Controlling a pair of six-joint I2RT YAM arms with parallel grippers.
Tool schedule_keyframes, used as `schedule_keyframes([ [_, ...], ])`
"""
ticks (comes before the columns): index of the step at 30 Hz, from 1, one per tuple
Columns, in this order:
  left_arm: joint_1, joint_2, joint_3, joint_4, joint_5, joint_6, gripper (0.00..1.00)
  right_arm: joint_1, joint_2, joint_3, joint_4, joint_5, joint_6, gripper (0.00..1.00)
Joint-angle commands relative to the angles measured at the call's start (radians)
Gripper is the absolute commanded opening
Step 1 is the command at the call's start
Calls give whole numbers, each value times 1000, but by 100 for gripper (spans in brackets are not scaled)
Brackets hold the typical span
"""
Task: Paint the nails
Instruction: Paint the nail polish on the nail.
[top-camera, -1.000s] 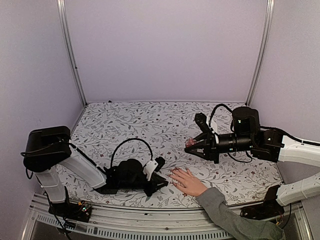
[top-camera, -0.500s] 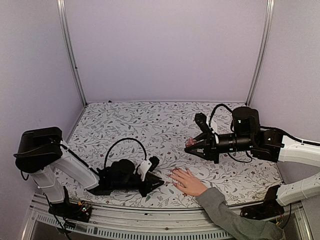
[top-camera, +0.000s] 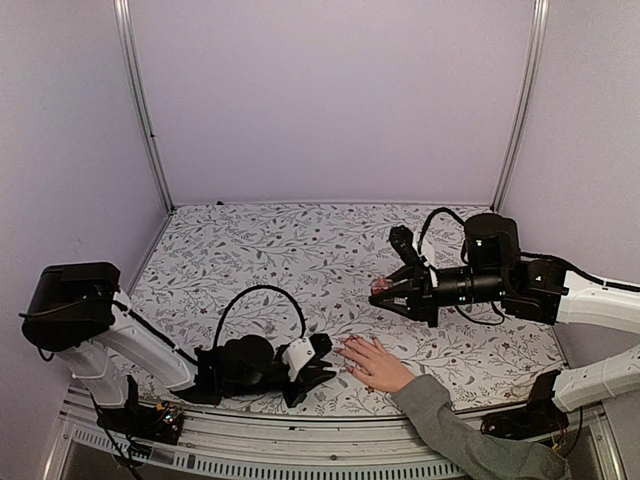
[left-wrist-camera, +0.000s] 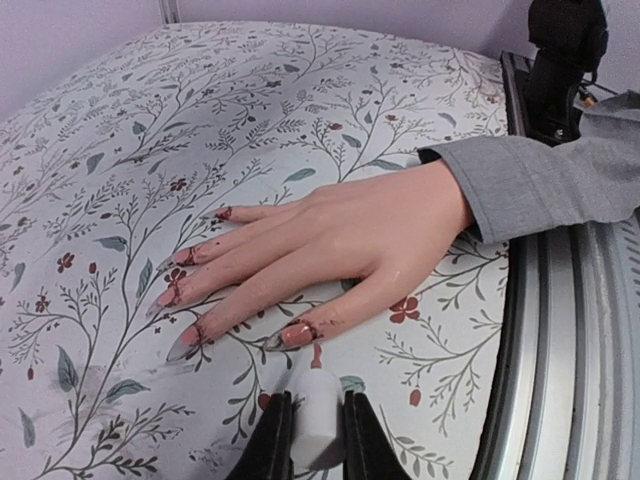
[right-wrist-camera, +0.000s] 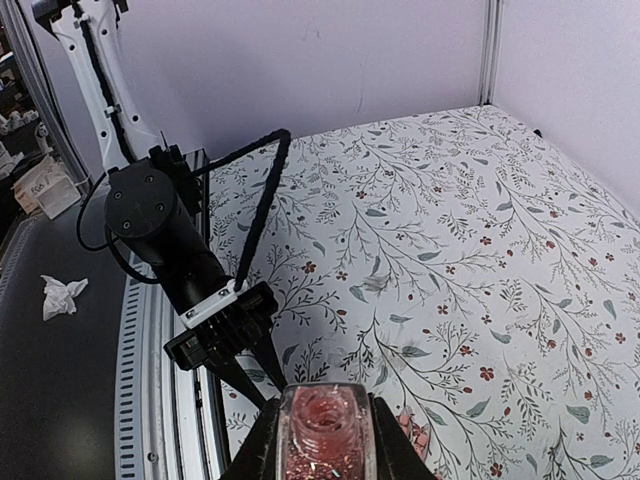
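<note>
A light-skinned hand (left-wrist-camera: 350, 225) with a grey sleeve (left-wrist-camera: 540, 180) lies flat on the floral cloth, fingers spread; it also shows in the top view (top-camera: 374, 364). The nails (left-wrist-camera: 297, 335) are long and smeared pink-red. My left gripper (left-wrist-camera: 316, 404) is shut on a white brush cap (left-wrist-camera: 320, 425). The cap's small red brush (left-wrist-camera: 316, 353) points at the thumb nail, just short of it. In the top view the left gripper (top-camera: 320, 358) sits low beside the fingertips. My right gripper (right-wrist-camera: 325, 428) is shut on an open bottle of pink glitter polish (right-wrist-camera: 325, 440), held above the cloth behind the hand (top-camera: 384, 288).
The table's metal rail (left-wrist-camera: 560, 330) runs along the near edge by the sleeve. The right arm's black base (left-wrist-camera: 565, 50) stands behind the sleeve. A crumpled tissue (right-wrist-camera: 62, 293) lies off the table. Enclosure walls and posts (top-camera: 140, 110) close the sides and back.
My left arm has risen a little and swung toward the near edge, bringing its gripper and brush up to the hand's fingertips. The right arm and the hand have not moved.
</note>
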Motion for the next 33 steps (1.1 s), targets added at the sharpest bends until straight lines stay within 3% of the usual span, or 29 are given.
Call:
schedule_keyframes([
  [1,-28,43,28,15,-74,105,0,-5,-12,3,22,-7,1,0],
  [33,-20,124,71,40,-58,89,0,-5,-8,5,20,-3,-1,0],
])
